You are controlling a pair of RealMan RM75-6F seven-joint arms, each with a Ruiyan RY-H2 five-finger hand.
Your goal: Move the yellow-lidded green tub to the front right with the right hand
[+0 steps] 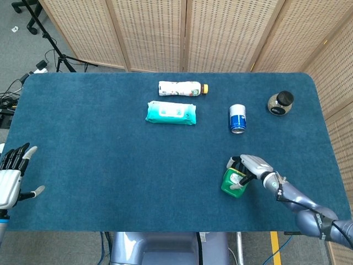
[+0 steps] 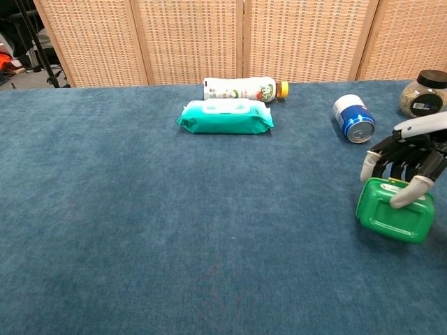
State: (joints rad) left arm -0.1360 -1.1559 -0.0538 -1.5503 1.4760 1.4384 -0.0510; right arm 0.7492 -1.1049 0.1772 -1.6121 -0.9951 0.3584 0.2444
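The green tub (image 1: 231,184) (image 2: 390,214) lies tipped near the table's front right, green side toward the chest camera, with a strip of white label showing in the head view. Its yellow lid is barely visible. My right hand (image 1: 252,166) (image 2: 406,167) grips it from behind and above: the fingers curl over its upper edge and the thumb presses on its near face. My left hand (image 1: 11,175) is held open over the front left edge of the table, far from the tub, and shows only in the head view.
A blue can (image 1: 237,118) (image 2: 353,118) lies on its side just behind the tub. A dark-lidded jar (image 1: 280,102) (image 2: 422,94) stands at the back right. A teal wipes pack (image 1: 171,112) (image 2: 225,116) and a white bottle (image 1: 182,88) (image 2: 244,89) lie at the back centre.
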